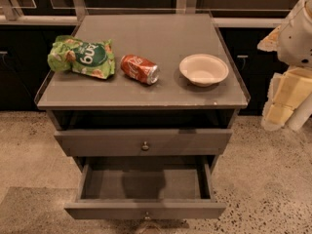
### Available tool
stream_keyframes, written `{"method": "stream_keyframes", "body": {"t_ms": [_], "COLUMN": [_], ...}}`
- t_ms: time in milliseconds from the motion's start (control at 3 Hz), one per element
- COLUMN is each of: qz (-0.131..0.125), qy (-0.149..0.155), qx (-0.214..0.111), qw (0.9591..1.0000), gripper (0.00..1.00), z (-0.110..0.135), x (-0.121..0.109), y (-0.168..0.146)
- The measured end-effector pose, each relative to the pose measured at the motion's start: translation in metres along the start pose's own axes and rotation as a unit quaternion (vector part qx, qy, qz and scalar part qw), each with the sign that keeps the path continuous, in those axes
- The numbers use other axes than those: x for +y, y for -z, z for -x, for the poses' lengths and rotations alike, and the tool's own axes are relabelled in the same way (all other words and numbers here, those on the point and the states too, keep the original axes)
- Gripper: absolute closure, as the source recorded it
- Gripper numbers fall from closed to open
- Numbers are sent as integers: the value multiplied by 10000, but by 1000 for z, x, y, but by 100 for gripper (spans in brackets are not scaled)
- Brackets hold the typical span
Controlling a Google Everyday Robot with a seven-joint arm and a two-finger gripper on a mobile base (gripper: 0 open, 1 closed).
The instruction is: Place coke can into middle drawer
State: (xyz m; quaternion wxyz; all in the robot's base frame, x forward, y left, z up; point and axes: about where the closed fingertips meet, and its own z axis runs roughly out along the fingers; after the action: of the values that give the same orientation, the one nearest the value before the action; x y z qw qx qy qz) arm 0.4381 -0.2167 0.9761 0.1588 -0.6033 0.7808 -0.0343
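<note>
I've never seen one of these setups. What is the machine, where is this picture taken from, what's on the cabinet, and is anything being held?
The machine is a mobile robot. Only part of its white right arm shows at the right edge, with the pale yellow two-finger gripper hanging beside the cabinet, touching nothing on it. The single camera looks down at the cabinet's front. On the grey cabinet top sit a crumpled green crisp bag, a small red aluminium coke can on its side, and a round cream bowl. Nothing is held. Below, the wide grey middle drawer is pulled open.
</note>
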Motion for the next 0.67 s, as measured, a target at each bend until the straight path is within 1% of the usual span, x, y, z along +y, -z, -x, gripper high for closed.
{"method": "stream_keyframes", "body": {"t_ms": [333,667], "qz": [0,70], "qy": [0,53], "qx": [0,-103], "qw": [10000,9999], "gripper": [0,0], "z": [0,12], "x": [0,-8], "y": [0,-12]}}
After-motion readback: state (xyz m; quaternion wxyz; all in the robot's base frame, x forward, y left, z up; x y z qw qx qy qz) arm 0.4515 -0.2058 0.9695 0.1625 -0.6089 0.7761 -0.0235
